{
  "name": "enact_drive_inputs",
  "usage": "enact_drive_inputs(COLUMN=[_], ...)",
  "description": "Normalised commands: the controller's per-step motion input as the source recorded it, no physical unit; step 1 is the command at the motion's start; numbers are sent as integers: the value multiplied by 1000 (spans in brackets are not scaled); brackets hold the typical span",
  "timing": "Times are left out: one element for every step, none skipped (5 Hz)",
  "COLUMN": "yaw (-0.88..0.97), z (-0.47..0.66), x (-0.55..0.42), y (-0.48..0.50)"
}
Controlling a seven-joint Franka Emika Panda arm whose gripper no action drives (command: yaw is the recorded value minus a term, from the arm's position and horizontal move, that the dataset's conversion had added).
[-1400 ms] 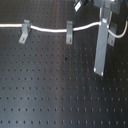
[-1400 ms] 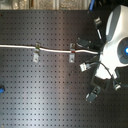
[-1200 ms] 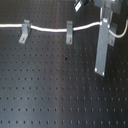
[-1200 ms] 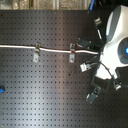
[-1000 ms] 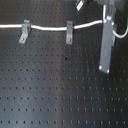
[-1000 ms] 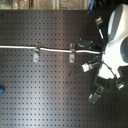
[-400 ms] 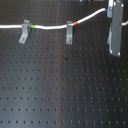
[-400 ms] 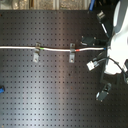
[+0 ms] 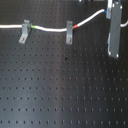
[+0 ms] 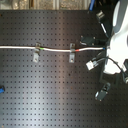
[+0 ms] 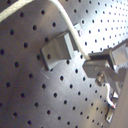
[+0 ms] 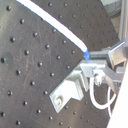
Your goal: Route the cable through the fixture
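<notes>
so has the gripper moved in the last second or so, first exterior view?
Yes. The gripper has shifted toward the first exterior view's right and up, farther from the fixture clip holding the cable.

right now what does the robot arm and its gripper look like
In the second exterior view the arm has a smooth white shell with black joints and a thin black cable looping off it. In the first exterior view a long flat grey metal finger hangs down.

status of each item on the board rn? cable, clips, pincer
Long thin white cable: lying across both clips, far end rising toward the arm.
Grey metal clip by the green mark: upright, cable resting in its top.
Grey metal clip by the red mark: upright, cable resting in its top.
Pincer: closed on the cable.
</notes>
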Motion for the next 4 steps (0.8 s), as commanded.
enact_drive_inputs(yaw=[43, 134, 154, 97], z=[247, 193, 194, 410], x=[-62, -116, -73, 47], y=[25, 118, 166, 131])
